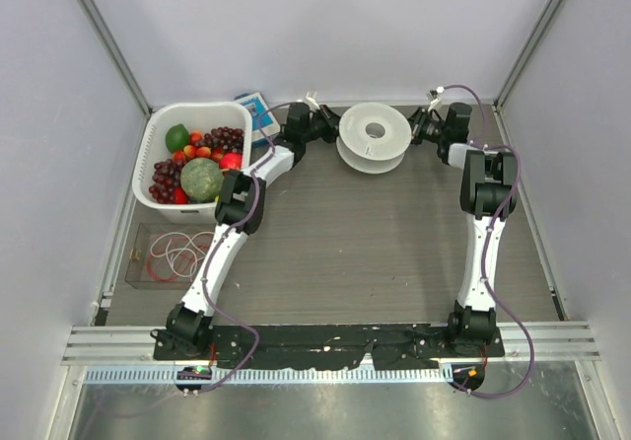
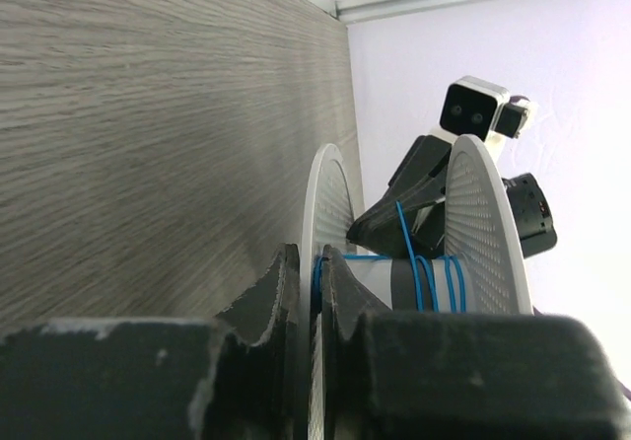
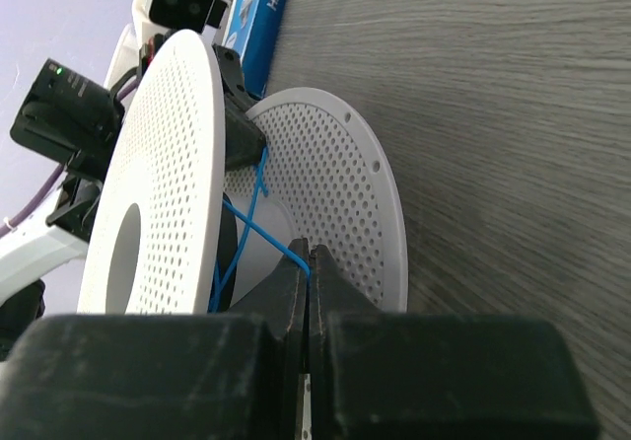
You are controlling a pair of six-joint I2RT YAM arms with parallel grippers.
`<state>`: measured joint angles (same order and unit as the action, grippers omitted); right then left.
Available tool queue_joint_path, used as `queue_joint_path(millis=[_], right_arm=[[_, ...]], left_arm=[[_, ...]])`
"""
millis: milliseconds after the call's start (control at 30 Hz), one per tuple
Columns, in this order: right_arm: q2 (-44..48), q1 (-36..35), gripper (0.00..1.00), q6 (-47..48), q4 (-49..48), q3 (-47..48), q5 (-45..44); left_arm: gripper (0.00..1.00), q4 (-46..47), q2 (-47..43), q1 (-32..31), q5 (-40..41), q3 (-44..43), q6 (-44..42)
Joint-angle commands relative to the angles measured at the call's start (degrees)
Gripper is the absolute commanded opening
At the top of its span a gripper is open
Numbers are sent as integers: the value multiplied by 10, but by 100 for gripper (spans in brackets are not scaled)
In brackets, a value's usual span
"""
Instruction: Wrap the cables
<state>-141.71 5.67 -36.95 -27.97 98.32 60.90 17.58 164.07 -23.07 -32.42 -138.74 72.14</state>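
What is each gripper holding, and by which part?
Left gripper clamps the spool by one flange's rim; right gripper pinches the blue cable where it leaves the core.

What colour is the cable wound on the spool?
Blue; the cable shows best from the left wrist.

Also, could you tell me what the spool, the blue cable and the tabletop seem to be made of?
Spool: probably white plastic with a matte finish; its thin flanges are evenly perforated.
Blue cable: likely plastic-coated wire, smooth and hair-thin, lying in loose turns round the core.
Tabletop: grey wood-grain surface, possibly laminate; the grain is streaked and the sheen is low.
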Motion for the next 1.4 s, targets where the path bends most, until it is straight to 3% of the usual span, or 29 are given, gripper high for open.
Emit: queue_joint_path(millis=[0,67,367,633,1133,1267,1367], right_arm=[[-8,7,1,-36,-37,36,-121],[-14,7,1,-38,-39,39,-128],[-33,18,1,-36,-22,49,-159],[-41,27,1,-52,-10,49,-213],[4,39,6,-62,26,-19,-205],[17,39,16,-63,27,-34,-201],[25,39,17,-60,34,-39,-200]], left_arm=[[15,22,1,14,147,-29,-34],[25,13,3,14,162,-29,-37],[50,-33,4,26,217,-22,-46],[55,-22,-15,29,216,-6,-45],[64,57,-50,24,162,16,-76],[66,65,-62,18,152,14,-84],[66,70,-77,17,150,29,-89]])
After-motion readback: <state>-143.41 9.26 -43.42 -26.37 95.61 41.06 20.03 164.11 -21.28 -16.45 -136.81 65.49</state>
